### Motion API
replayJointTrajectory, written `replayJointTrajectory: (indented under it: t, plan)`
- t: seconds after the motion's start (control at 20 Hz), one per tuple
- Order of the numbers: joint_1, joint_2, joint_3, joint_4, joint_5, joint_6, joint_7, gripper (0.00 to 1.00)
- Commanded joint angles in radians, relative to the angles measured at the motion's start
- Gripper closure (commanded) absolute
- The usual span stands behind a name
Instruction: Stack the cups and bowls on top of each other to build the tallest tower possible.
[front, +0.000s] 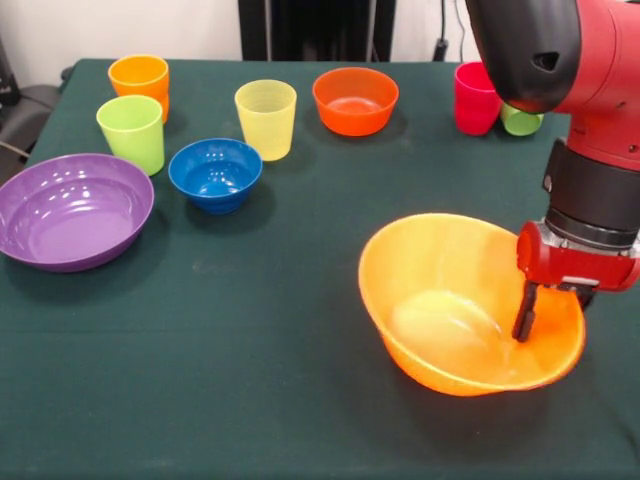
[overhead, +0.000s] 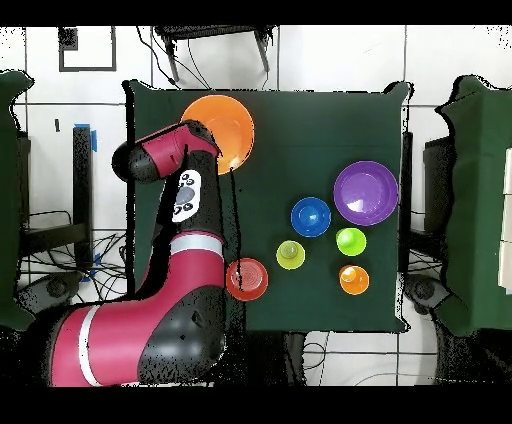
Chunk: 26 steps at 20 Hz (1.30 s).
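- Gripper (front: 540, 325) sits low at the lower right of the front view, at the rim of the large orange-yellow bowl (front: 455, 300). One dark finger (front: 523, 318) hangs inside the bowl against its right wall; the mate is hidden behind the rim, so the jaws look clamped across the wall.
- That bowl is tilted, with its left edge lifted. My read is that the first step is in hand: taking hold of the widest piece, perhaps as a base.
- No tower yet. Every piece stands alone on the green table (front: 250, 400).
- Purple bowl (front: 72, 208) at far left, wide and shallow, empty.
- Small blue bowl (front: 215, 173) just right of it, empty.
- Red-orange bowl (front: 355, 100) at upper centre, empty.
- Orange cup (front: 140, 82) at upper left, lime green cup (front: 131, 132) just in front of it, yellow cup (front: 266, 118) between the blue and red-orange bowls. All upright, nothing inside that I can see.
- Red cup (front: 475, 98) and green cup (front: 520, 121) at upper right, partly hidden by the arm (front: 590, 60).
- No large green bowl in either view.
- Next move, as I judge it: carry the bowl to open cloth, set it flat, let go cleanly.
- Risk: a one-wall pinch may let the glossy bowl swing or slip.
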Motion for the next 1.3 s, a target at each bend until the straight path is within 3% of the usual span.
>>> replayJointTrajectory:
  t: [0.05, 0.15, 0.25, 0.55, 0.85, 0.9, 1.3]
  plan:
    - [-0.035, 0.018, 0.127, 0.073, 0.016, 0.062, -0.051, 1.00]
    - [-0.046, 0.013, 0.148, 0.086, 0.042, 0.094, -0.049, 1.00]
    - [-0.033, 0.005, 0.130, 0.101, 0.070, 0.119, 0.016, 1.00]
    - [-0.056, 0.000, 0.162, 0.115, 0.094, 0.134, -0.029, 1.00]
    - [-0.038, -0.024, 0.134, 0.130, 0.089, 0.139, -0.032, 1.00]
    - [-0.037, -0.025, 0.132, 0.131, 0.085, 0.132, -0.039, 0.00]
    - [-0.024, -0.017, 0.113, 0.124, 0.092, 0.131, 0.007, 0.00]
